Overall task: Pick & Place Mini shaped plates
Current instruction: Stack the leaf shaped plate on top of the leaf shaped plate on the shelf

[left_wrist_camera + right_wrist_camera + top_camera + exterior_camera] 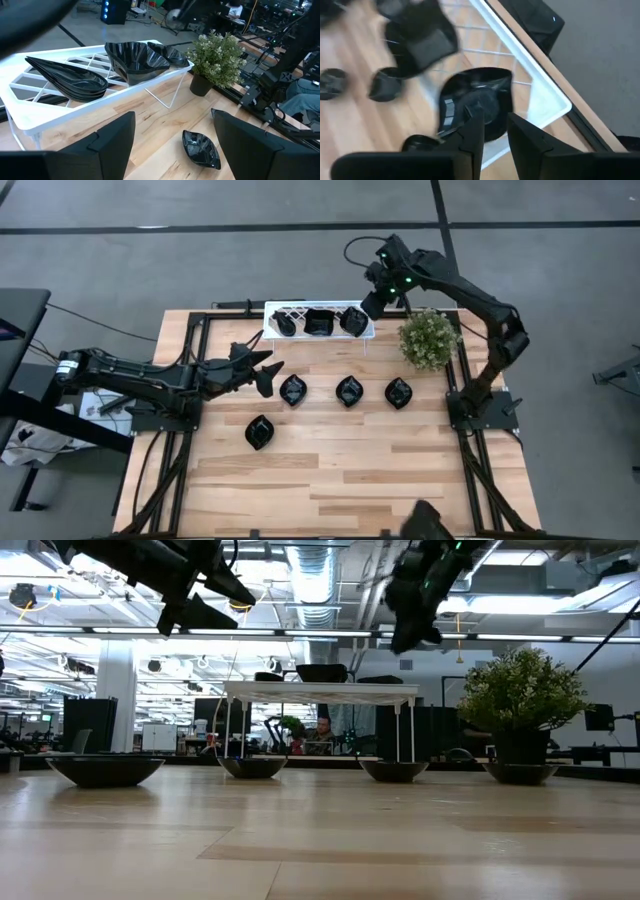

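From above, the white lattice rack (318, 321) sits at the far edge of the wood surface (330, 480) with three mini shaped plates (320, 323) on it; four more plates lie loose on the surface, three in a row, one nearer. Right claw (372, 302) hovers by the rack's right end above the rightmost racked plate (353, 320), fingers parted a little, nothing in them. Left claw (262, 370) is spread wide and empty, just beside the row's leftmost plate (292, 390). Potted plant (429, 338) stands near the rack's right end. Low view: both claws are up off the surface, the four loose plates in a line, the rack on thin legs behind. Left wrist view: teardrop plate (70, 77) and a ruffled one on the lattice. Right wrist view: fingers (470, 135) slightly apart over a square-ish plate (480, 102) on the rack (looks like a just-placed plate). Best move, judging from this: lift straight up, clear the rim, avoid the plant.
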Controlling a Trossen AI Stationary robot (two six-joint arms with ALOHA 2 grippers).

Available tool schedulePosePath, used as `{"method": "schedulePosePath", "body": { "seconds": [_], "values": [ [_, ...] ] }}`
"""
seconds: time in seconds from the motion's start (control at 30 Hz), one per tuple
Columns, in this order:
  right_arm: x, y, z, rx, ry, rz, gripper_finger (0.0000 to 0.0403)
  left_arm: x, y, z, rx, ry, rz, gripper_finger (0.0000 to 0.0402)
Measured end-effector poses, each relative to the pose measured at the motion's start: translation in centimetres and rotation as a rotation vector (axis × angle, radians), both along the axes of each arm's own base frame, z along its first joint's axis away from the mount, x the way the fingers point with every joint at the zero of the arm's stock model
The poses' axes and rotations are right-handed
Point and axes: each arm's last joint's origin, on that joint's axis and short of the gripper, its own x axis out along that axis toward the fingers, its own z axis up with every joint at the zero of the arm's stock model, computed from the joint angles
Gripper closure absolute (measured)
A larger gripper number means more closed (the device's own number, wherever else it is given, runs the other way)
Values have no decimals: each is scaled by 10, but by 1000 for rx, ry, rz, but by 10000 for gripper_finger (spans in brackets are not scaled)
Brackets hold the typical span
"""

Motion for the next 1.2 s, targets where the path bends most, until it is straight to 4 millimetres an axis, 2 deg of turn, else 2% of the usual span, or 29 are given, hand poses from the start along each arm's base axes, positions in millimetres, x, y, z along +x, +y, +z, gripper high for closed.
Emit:
{"method": "schedulePosePath", "body": {
  "seconds": [0.2,0.47,0.57,0.73,0.9,1.07,1.2],
  "values": [
    [-20,56,39,17,-43,32,328,0,0,0,0,0,0,128],
    [-38,130,58,193,22,44,328,0,0,0,0,0,0,128],
    [-35,153,61,186,22,145,328,0,0,0,0,0,0,127],
    [-30,187,65,87,13,426,328,1,-1,0,-22,2,-48,128],
    [-33,201,60,60,-34,489,328,1,-3,-1,-48,4,-106,126],
    [-57,203,36,29,-62,405,328,2,-3,-1,-53,5,-117,128],
    [-81,208,14,30,-182,356,328,2,-3,-1,-61,0,-114,127]
  ]
}}
